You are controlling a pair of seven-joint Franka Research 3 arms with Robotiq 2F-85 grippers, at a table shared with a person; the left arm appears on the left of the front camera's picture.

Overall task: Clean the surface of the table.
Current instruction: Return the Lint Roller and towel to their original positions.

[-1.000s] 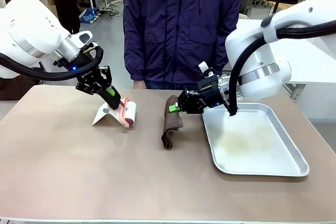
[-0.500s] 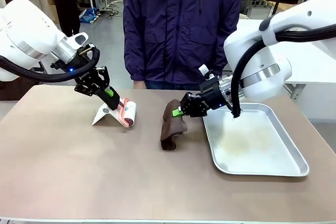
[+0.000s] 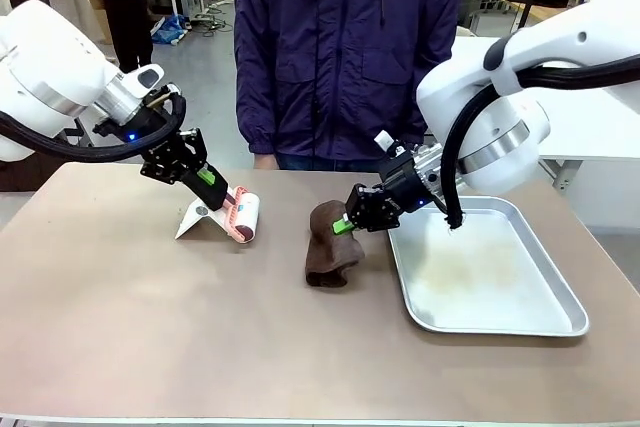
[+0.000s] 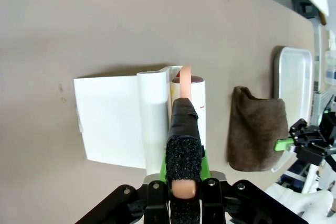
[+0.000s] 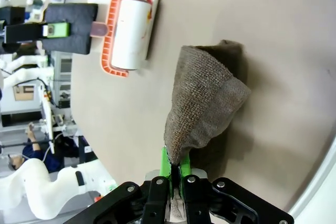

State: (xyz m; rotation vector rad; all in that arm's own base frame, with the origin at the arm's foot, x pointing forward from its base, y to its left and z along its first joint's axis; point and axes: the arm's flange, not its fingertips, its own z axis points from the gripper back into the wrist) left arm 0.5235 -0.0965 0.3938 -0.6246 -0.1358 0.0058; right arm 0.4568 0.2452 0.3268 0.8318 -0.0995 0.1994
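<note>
Table (image 3: 150,327): wide beige-brown top spanning the front view from near edge to the person at the far side; bare across the near half.
Brown cloth (image 3: 332,245): near the middle of the table, just left of the tray; upper corner lifted and pinched, lower part slumped on the tabletop.
Right gripper (image 3: 345,226): clamped on the cloth's upper edge, green pads pressed together around the fabric; in the right wrist view (image 5: 173,174) cloth (image 5: 205,98) fanning out from between the pads.
Right arm pose: coming in from the right, wrist angled low and leftward across the tray's far left corner.
Lint roller (image 3: 243,215): white roll in an orange frame, on the table's left part, beside a white stand.
White stand (image 3: 199,219): folded sheet-like holder, resting on the table, touching the roller.
Left gripper (image 3: 213,187): closed on the roller's handle; in the left wrist view (image 4: 184,182) black-wrapped handle running up from between the pads to the roll (image 4: 190,106).
Left arm pose: reaching in from the left, fingers tilted down and to the right.
Change from a second ago: cloth raised and bunched rounder, shifted slightly nearer; right gripper lower and a little further right; left gripper almost still, roller in the same place.
Metal tray (image 3: 560,292): right part of the table, shiny, a faint brownish smear on its floor.
Person (image 3: 350,47): standing at the far edge in a dark purple jacket.
</note>
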